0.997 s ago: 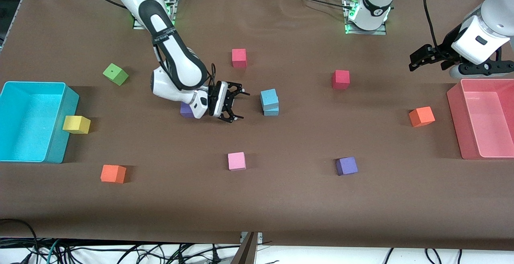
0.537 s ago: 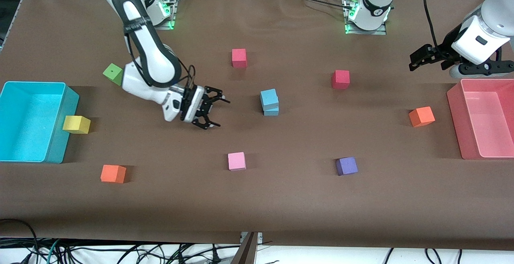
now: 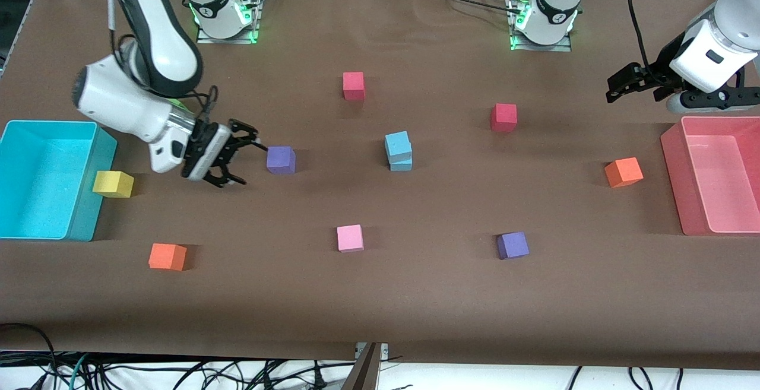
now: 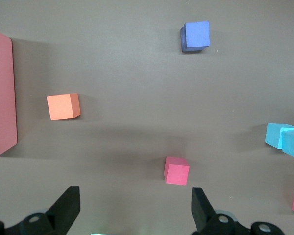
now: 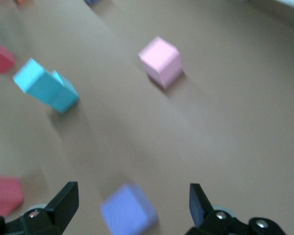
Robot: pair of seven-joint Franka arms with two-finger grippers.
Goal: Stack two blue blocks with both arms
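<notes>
The blue blocks (image 3: 399,151) stand stacked near the table's middle, the upper one slightly askew. A purple cube (image 3: 281,159) sits beside them toward the right arm's end, a pink cube (image 3: 350,238) nearer the front camera. The right gripper (image 3: 237,161) hangs beside the purple cube, fingers apart, holding nothing. The left gripper (image 3: 617,88) waits beside the pink bin (image 3: 674,164), fingers spread wide, empty.

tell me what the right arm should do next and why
Probably just pull the right claw on toward its own end of the table and park it. The upper blue block already sits on the lower blue block, a little askew, and that claw is open, empty, above bare table beside a purple cube. The left claw waits open by the pink bin.
</notes>
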